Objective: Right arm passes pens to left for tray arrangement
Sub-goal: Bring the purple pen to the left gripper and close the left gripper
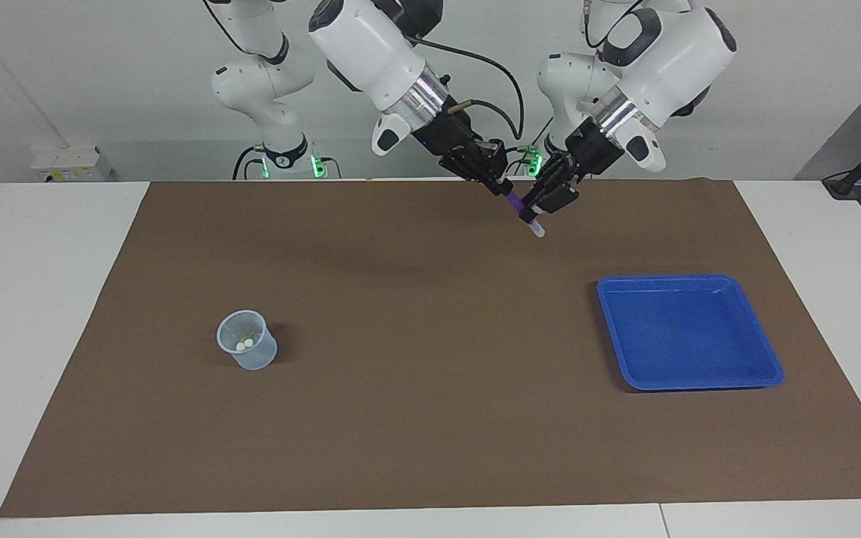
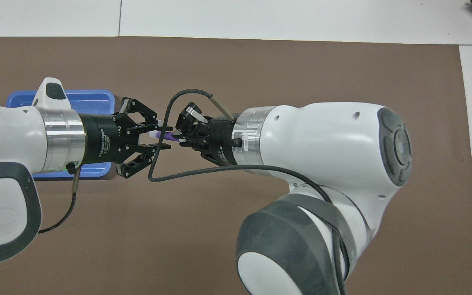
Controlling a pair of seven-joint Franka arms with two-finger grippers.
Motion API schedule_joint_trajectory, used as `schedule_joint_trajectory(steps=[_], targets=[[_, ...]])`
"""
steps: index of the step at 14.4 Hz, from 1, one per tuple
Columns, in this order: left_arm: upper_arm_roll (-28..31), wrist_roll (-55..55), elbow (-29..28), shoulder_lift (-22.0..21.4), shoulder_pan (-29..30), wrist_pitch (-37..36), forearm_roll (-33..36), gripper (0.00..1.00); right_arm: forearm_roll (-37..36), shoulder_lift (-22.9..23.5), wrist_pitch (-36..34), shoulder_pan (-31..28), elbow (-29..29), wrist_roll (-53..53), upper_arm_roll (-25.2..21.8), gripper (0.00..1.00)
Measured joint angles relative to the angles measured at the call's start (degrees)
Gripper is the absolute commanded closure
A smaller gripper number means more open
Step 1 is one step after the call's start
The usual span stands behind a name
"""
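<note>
**benchrat:** So where was the purple pen at that point?

**mo_k:** Up in the air, above the brown mat near the robots' edge, around the middle of that edge. The right gripper was clenched on the purple end, and the pen slanted down out of it with the whitish tip lowest.

**benchrat:** And the left gripper?

**mo_k:** Right there at the pen too. In the overhead view its fingers sat on either side of the whitish end, pulled in close around it. Honestly it looked like both grippers had the pen, but whether the left fingers were actually pressing on it or just short of it, nobody could tell from those shots.

**benchrat:** The tray?

**mo_k:** Blue tray sat flat on the mat toward the left arm's end, about midway between the robots' edge and the edge away from them. Nothing in it. In the overhead view the left arm covered most of it, only a strip showed.

**benchrat:** Other pens?

**mo_k:** A small translucent cup stood upright toward the right arm's end of the mat, well apart from the tray. A couple of whitish tips poked up inside it, colours too small to make out.
</note>
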Motion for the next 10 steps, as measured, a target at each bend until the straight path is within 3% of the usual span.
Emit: schedule_joint_trajectory(steps=[1, 10], targets=[[-0.1, -0.3, 0.0, 0.0, -0.4, 0.2, 0.0, 1.00, 0.0, 0.0, 0.0, 0.0, 0.0, 0.0, 0.0, 1.00], [0.2, -0.6, 0.0, 0.1, -0.6, 1.1, -0.2, 1.00, 0.4, 0.0, -0.2, 0.2, -0.1, 0.0, 0.2, 1.00]])
